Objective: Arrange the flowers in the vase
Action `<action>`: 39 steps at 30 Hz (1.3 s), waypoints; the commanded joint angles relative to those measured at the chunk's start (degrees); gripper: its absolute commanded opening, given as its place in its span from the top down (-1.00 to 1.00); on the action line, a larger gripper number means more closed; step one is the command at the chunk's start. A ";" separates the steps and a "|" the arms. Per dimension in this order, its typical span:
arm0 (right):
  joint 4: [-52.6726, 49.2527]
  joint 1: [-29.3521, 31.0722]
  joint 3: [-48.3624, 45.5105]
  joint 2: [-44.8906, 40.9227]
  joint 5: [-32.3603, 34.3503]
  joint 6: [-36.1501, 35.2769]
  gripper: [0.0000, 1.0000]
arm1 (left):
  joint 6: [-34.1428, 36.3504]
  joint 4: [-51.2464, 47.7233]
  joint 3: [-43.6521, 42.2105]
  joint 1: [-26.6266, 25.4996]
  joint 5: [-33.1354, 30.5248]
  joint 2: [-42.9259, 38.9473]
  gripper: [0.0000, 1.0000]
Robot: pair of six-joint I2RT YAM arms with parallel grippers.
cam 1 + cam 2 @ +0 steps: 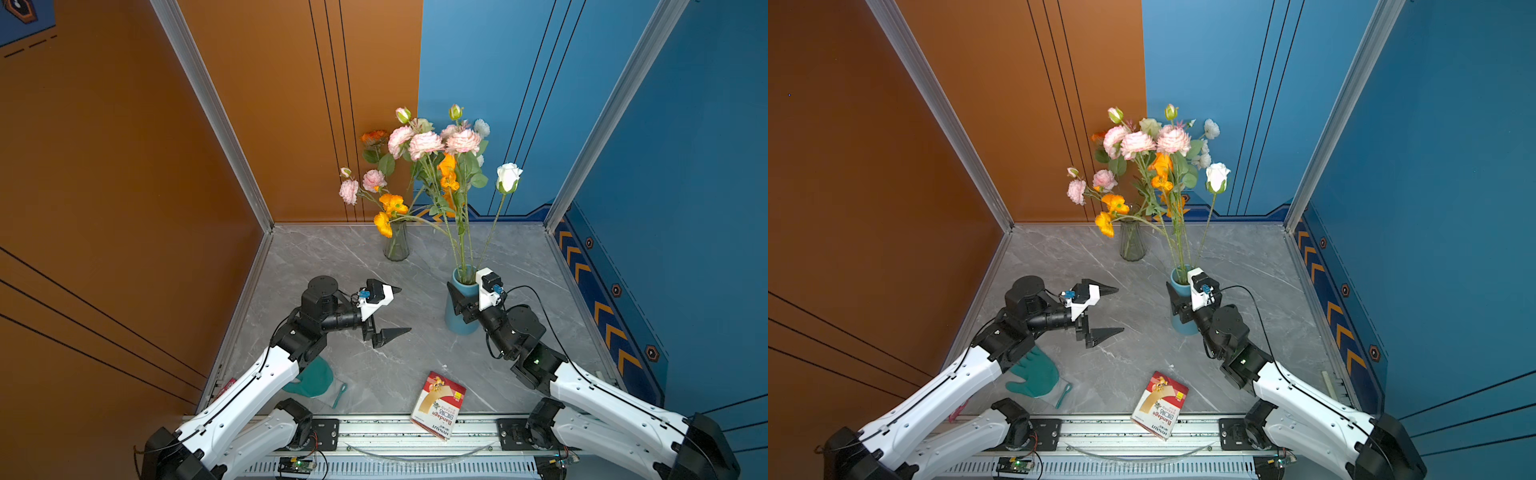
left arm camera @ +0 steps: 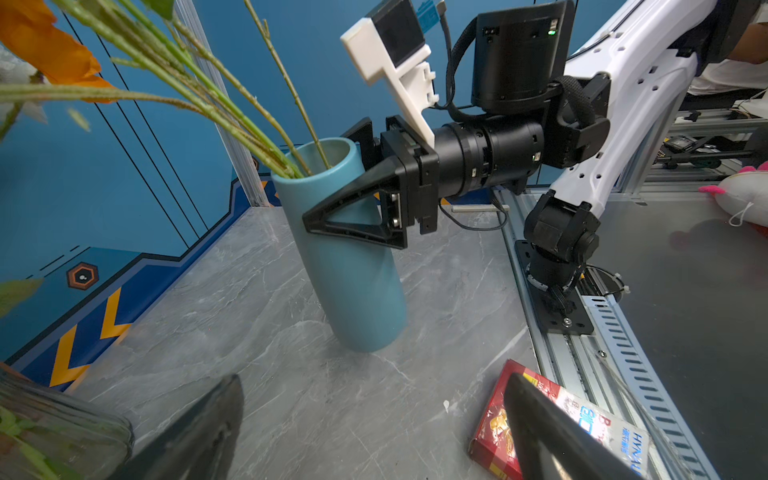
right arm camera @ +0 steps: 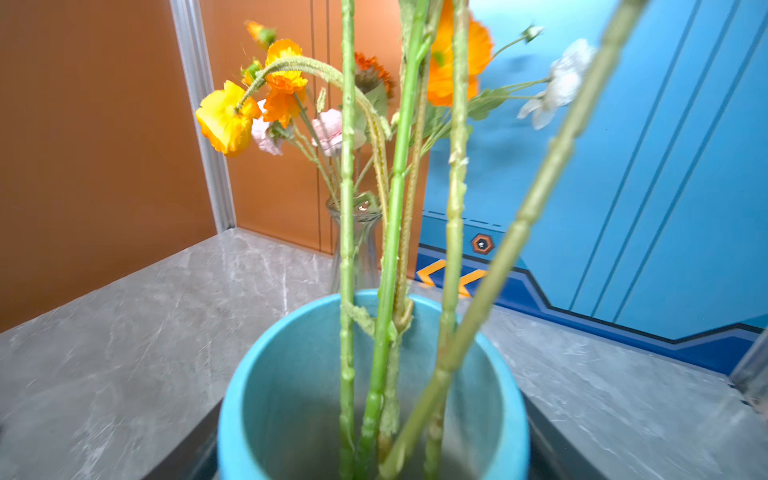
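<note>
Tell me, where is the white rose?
In both top views the white rose stands right of the pink flowers, its long stem going down into the blue vase on the right.

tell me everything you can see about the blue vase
The blue vase is a plain matte light-blue cylinder, ceramic-looking, open-topped, held above the grey marble-look table. Several green flower stems stand inside, leaning on its rim. The right gripper straddles its upper wall and clamps it.
</note>
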 commanded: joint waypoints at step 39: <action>16.69 -20.32 21.37 7.45 2.78 3.52 0.22 | -0.07 0.16 1.11 -2.28 -0.60 2.82 -0.96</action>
